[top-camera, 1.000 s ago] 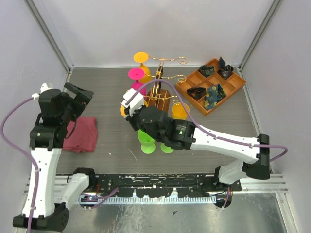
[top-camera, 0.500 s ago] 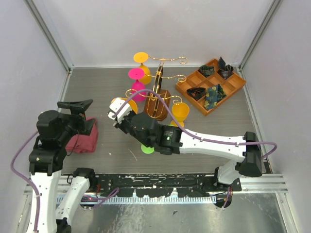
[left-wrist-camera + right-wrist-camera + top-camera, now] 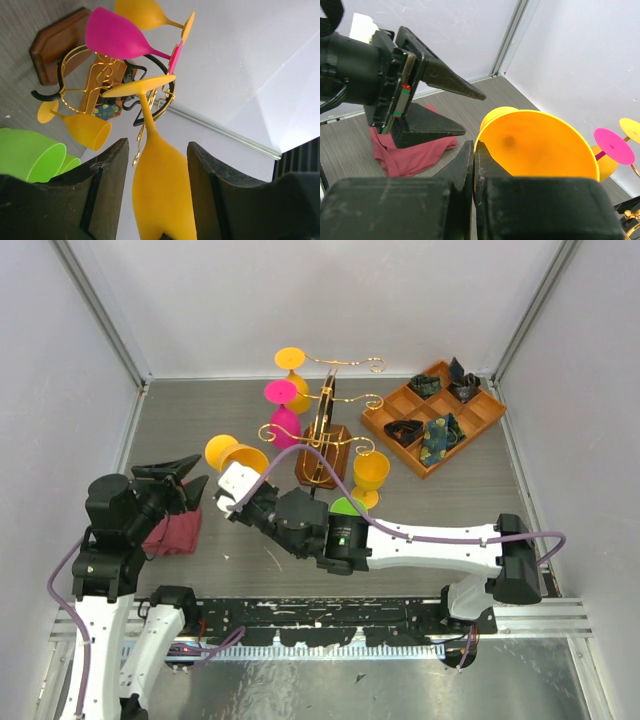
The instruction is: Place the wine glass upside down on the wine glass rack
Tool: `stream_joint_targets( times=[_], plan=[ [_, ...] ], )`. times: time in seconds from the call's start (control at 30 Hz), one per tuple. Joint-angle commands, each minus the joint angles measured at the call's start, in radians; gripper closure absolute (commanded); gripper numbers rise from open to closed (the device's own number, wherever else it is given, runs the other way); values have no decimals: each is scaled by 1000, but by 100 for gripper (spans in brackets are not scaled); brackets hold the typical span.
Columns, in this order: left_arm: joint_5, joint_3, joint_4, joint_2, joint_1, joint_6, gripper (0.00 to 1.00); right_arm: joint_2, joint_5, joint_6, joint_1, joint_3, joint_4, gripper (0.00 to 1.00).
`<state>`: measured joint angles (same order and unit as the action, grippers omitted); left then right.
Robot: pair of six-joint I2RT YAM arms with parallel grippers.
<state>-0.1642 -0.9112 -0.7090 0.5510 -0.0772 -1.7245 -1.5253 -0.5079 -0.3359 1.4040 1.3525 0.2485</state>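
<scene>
One glass held: the opaque orange-yellow wine glass (image 3: 237, 454) is off the table, left of the rack. It is tipped well over, with its foot disc to the left and its bowl toward the right arm.
Right arm: the right gripper (image 3: 243, 476) is clamped on the bowl's rim. In its wrist view one finger lies outside the wall and the bowl's open mouth faces the camera.
Left arm: the left gripper (image 3: 201, 469) has its fingers spread wide, their tips just beside the glass. In its wrist view the bowl shows between the two fingers, but I cannot tell whether they touch it.
Rack: the gold wire rack (image 3: 320, 462) has scroll-ended arms and a dark brown wooden base. It stands upright mid-table, apart from the held glass.
On the rack: a hot-pink wine glass (image 3: 284, 410) and, behind it, a second orange goblet (image 3: 292, 364) hang foot uppermost on the left-hand arms.
Beside the rack: a third orange goblet (image 3: 370, 472) is just right of the base, its open bowl facing up.
Near the forearm: a lime-green glass (image 3: 348, 506) is mostly hidden by the right arm.
Cloth: a crumpled maroon cloth (image 3: 170, 530) lies on the table under the left arm.
Tray: an orange wooden compartment tray (image 3: 395, 448) sits to the right of the rack and holds dark items.
Surface: a grey wood-grain table (image 3: 215, 405).
</scene>
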Motion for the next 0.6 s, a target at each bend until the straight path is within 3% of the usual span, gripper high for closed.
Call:
stream_joint_targets(
  times=[0.0,0.57],
  plan=[
    [-27,25,54,-8,1,-32,44,7,-12,-34,27,-15,126,99],
    [-43,54,81,-9,1,-46,47,-54,-30,-112,112,-47,288,99]
  ],
)
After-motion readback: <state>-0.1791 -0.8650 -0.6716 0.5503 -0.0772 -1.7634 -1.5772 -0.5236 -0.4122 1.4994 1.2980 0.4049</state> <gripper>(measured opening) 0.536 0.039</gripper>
